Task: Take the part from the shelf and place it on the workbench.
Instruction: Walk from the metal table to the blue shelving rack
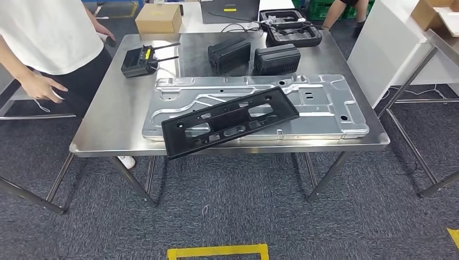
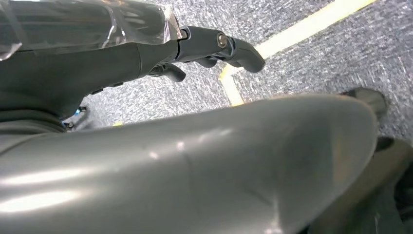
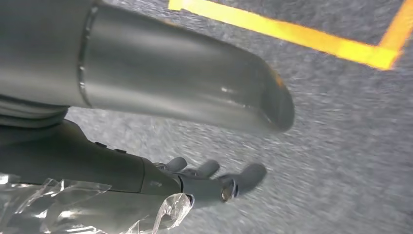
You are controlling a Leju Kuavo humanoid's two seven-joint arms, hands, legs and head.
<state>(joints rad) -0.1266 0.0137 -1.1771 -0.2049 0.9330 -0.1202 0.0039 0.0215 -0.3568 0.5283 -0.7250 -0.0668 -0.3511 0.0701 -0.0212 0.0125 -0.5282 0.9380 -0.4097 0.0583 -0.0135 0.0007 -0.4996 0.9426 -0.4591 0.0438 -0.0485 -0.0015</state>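
Note:
A long black plastic part (image 1: 230, 120) with several cut-outs lies slanted on a large silver stamped metal panel (image 1: 325, 103) on the steel workbench (image 1: 108, 119). Its near left corner juts past the bench's front edge. My left hand (image 2: 214, 48) hangs beside my body over grey carpet, fingers loosely apart and holding nothing. My right hand (image 3: 209, 178) also hangs low above the carpet, fingers stretched out and empty.
On the bench's far side sit a handheld controller with antennas (image 1: 139, 58), two black boxes (image 1: 229, 54) (image 1: 276, 58) and a black tray (image 1: 289, 27). A person (image 1: 48, 38) stands at the left corner. Another table (image 1: 433, 43) stands right. Yellow floor tape (image 1: 216, 251) lies near me.

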